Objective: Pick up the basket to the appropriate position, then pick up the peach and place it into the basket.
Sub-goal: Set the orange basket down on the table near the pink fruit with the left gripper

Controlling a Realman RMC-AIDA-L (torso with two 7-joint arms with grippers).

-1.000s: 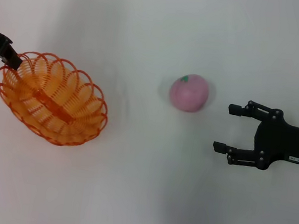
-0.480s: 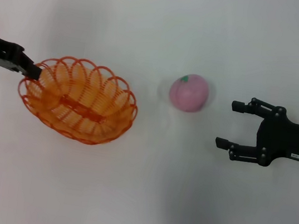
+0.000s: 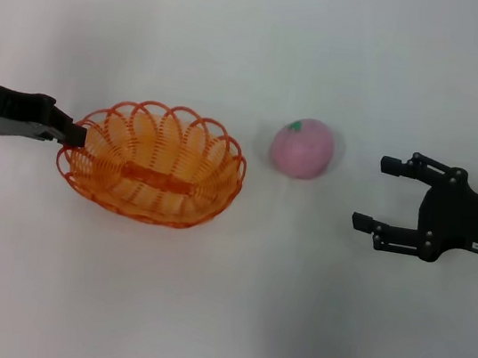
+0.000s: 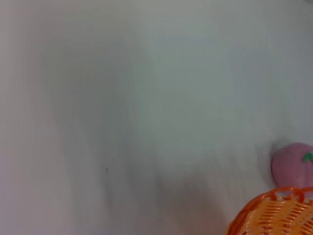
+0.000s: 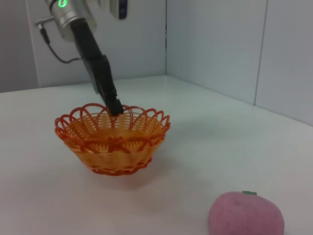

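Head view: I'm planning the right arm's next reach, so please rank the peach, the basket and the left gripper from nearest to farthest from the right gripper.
Measured from the right gripper, open at the right:
1. The peach, just to its left, nearest.
2. The basket, left of the peach and centre.
3. The left gripper, shut on the basket's far-left rim, farthest.

Bare table (image 3: 360, 89) between right gripper (image 3: 374, 193) and peach (image 3: 302, 148); basket (image 3: 151, 174) beyond.
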